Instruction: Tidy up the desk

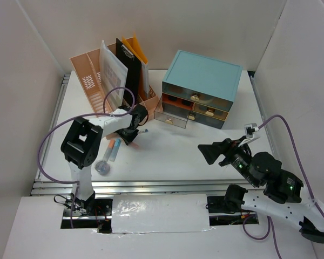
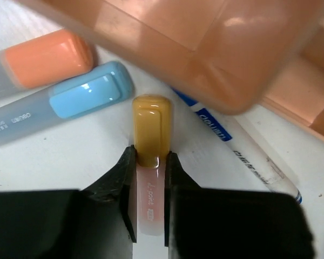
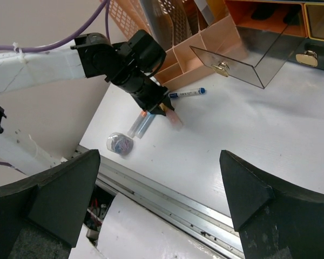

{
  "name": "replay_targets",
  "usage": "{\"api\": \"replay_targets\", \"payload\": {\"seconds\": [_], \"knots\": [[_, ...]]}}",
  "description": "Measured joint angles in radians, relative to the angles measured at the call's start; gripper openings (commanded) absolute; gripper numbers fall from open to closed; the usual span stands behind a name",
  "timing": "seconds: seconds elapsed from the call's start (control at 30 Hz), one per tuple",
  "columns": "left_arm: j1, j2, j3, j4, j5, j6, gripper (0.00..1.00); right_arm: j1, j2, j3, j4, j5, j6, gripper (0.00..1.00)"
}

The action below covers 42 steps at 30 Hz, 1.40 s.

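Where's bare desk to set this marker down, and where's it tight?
Widest bare patch: mid desk, between the teal cabinet, front rail, left pincer and right pincer. Narrower strip right of the cabinet. Tight: around the held marker, where highlighters, a pen and a round tub lie in front of the pink organizer.

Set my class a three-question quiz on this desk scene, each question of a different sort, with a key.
1. True or false: the right gripper is holding a pen.
2. The left gripper is shut on a highlighter. What colour is its cap? A blue; B orange; C yellow.
3. Fill the gap: one drawer of the teal cabinet stands ____.
Key: 1 false, it is open and empty; 2 C; 3 open.
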Motion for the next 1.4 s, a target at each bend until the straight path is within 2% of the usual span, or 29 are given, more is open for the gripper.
{"api": "replay_targets", "payload": {"seconds": [0.13,0.23,0.37,0.43,0.53,0.7,0.9,1.0,1.03,1.07,1.1,1.13,1.17,1.3,1.4], "knots": [[-0.018,-0.055,-0.069,0.011,0.01,-0.005,0.0,0.001,-0.013,0.0,0.001,-0.001,0.0,1.0],[-0.076,-0.088,-0.085,-0.037,-0.002,-0.008,0.0,0.001,-0.013,0.0,0.001,0.0,-0.002,1.0],[-0.209,-0.158,0.02,-0.121,-0.08,-0.006,0.0,0.001,-0.013,0.0,0.001,0.008,-0.009,1.0],[-0.27,-0.21,0.103,-0.11,-0.131,0.014,0.0,0.001,-0.012,0.001,0.001,0.013,-0.015,1.0],[-0.305,-0.32,0.152,0.011,-0.176,0.101,0.0,0.001,-0.009,0.007,0.0,0.018,-0.021,1.0],[-0.288,-0.456,0.077,0.34,-0.194,0.269,0.01,0.001,-0.007,0.014,0.001,0.023,-0.023,1.0],[-0.271,-0.357,0.056,0.655,-0.175,0.381,0.01,0.001,-0.005,0.014,0.0,0.023,-0.022,1.0],[-0.261,-0.254,0.105,0.724,-0.152,0.405,0.16,0.001,-0.003,0.014,0.0,0.023,-0.02,1.0],[-0.257,-0.225,0.121,0.734,-0.146,0.409,0.32,0.001,-0.003,0.014,0.0,0.023,-0.018,1.0],[-0.252,-0.198,0.135,0.742,-0.138,0.412,0.42,0.001,-0.003,0.014,0.0,0.023,-0.017,1.0],[-0.247,-0.179,0.145,0.743,-0.13,0.415,0.64,0.001,-0.003,0.014,0.0,0.023,-0.016,1.0],[-0.242,-0.167,0.15,0.744,-0.121,0.419,0.78,0.001,-0.003,0.014,-0.001,0.023,-0.014,1.0],[-0.238,-0.16,0.151,0.749,-0.112,0.418,0.85,0.001,-0.003,0.014,-0.002,0.023,-0.014,1.0],[-0.22,-0.158,0.165,0.774,-0.085,0.416,0.97,0.001,-0.003,0.014,-0.004,0.023,-0.015,1.0],[-0.204,-0.158,0.191,0.789,-0.056,0.42,0.99,0.001,-0.002,0.014,-0.004,0.022,-0.014,1.0]]}}
